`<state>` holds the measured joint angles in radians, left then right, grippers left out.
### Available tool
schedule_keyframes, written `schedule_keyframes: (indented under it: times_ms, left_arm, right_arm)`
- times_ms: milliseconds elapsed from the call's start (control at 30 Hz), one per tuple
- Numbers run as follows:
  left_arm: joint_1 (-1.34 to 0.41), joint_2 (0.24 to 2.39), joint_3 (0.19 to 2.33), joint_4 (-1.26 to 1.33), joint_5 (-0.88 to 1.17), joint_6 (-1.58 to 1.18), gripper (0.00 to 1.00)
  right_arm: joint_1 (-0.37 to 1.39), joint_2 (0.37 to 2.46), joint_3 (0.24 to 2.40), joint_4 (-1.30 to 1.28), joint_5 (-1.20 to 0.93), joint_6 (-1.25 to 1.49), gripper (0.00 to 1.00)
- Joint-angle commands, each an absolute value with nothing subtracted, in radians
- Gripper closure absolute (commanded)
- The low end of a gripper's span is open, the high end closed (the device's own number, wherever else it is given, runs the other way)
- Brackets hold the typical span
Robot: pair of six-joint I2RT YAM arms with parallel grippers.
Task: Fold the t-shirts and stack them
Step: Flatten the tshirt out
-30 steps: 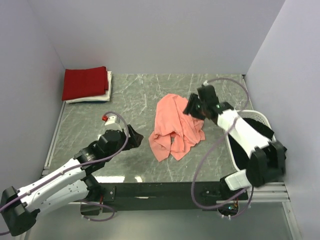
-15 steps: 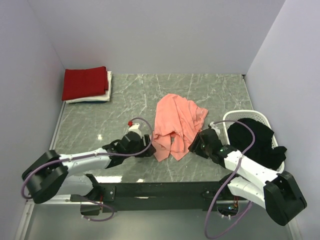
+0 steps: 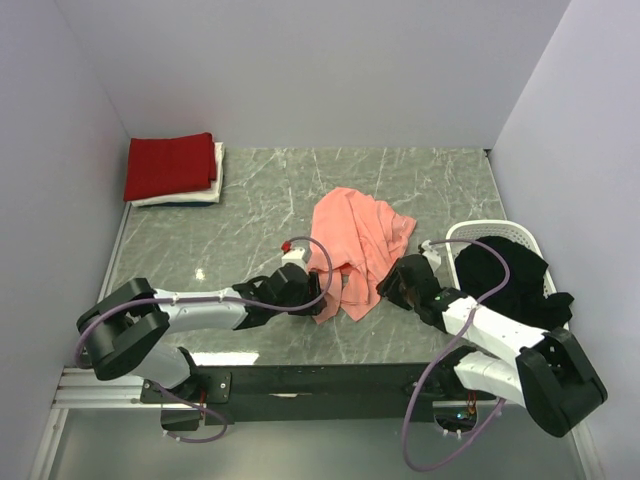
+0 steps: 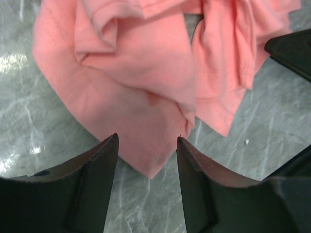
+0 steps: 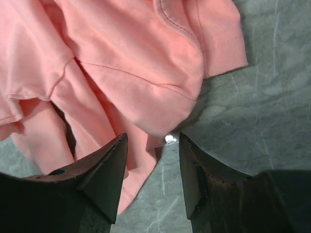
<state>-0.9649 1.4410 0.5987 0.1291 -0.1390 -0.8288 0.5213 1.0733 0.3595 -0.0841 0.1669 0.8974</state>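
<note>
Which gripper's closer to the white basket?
Right. The right gripper sits just left of the basket, beside the pink shirt; the left gripper is across that shirt, at its near-left corner.

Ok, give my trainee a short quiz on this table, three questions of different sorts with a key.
1. True or false: the left hand and the right hand are both open at the near edge of the crumpled pink shirt.
2. What colour is the shirt on top of the folded pile in the far left corner?
3. Where is the black shirt? A. on the folded pile. B. in the basket. C. under the pink shirt.

Key: 1 true; 2 red; 3 B.
</note>
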Motion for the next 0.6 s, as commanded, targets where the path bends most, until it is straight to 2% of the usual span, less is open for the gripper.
schedule_keyframes:
  times_ms: [0, 233, 567]
  left_arm:
    - [-1.002, 1.434, 0.632, 0.078, -0.205, -0.844, 0.44]
    - [-1.074, 1.436, 0.658, 0.003, -0.277, -0.856, 0.41]
    - [-1.152, 1.54, 0.77, -0.129, -0.385, -0.824, 0.42]
  right_arm:
    - [0.529, 1.091, 0.39, -0.041, 0.183, 0.904, 0.47]
    - [0.529, 1.101, 0.37, -0.005, 0.167, 0.905, 0.48]
    - [0.528, 1.12, 0.377, 0.026, 0.147, 0.902, 0.55]
